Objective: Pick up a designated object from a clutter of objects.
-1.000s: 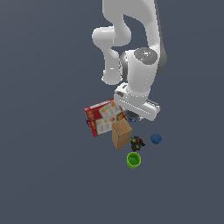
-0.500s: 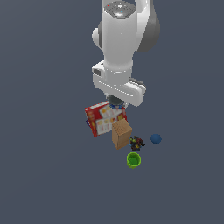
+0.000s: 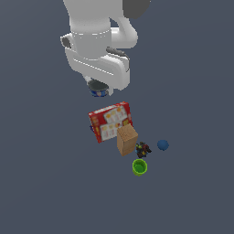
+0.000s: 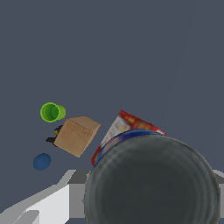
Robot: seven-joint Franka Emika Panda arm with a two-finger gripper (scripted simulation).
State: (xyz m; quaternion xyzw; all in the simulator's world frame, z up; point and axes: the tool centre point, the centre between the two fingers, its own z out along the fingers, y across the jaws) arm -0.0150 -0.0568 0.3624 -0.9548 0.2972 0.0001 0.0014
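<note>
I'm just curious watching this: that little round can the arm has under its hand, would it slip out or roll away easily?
The can looks rigid, so it probably won't squash. Its round side band seems smooth, so it might twist or slip in the gripper. It looks squat with a flat dark top; set flat it would likely sit steady, but tipped on its side it could roll, like the blue ball.

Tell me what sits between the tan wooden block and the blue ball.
In the exterior view, a small dark multicoloured bit lies between the tan wooden block and the blue ball, close against the block's side and apart from the ball.

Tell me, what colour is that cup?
Bright green cup, clearest in the exterior view.
</note>
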